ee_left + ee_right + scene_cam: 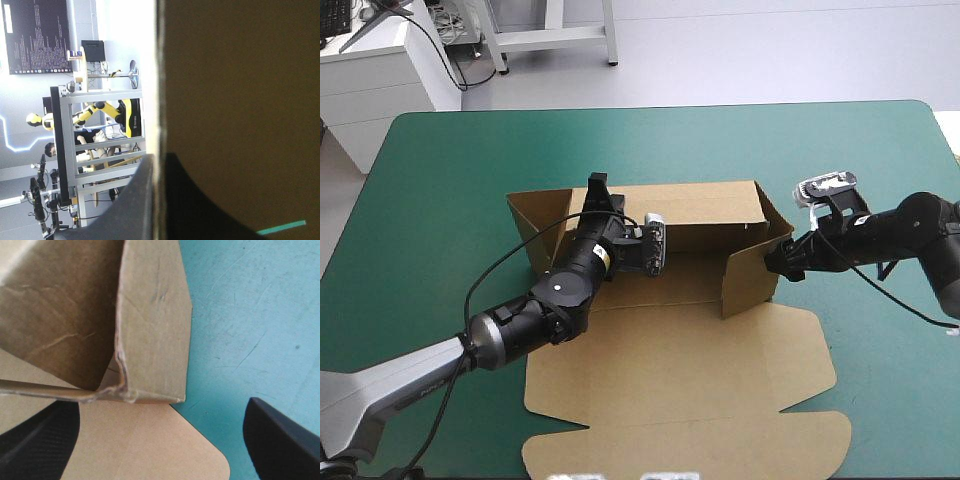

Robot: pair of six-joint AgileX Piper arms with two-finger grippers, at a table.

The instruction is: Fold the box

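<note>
Left gripper (598, 192) pinches the raised back wall of the brown box (680, 350), its fingers nearly closed on the board. Right gripper (782, 258) is spread wide at the right wall, gripping nothing. The box sits mid-table on the teal-green cover (440, 200), lid flat.

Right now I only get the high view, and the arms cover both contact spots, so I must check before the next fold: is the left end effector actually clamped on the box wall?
Observer: Yes. The left wrist view shows the left end effector shut on the box, the wall's edge passing between its fingers.
Operator: And the right one?
Observer: The right end effector is open: one finger over the box, the other over the teal-green cover.
Operator: Is that corner damaged?
Observer: The crease where its walls meet is crumpled.
</note>
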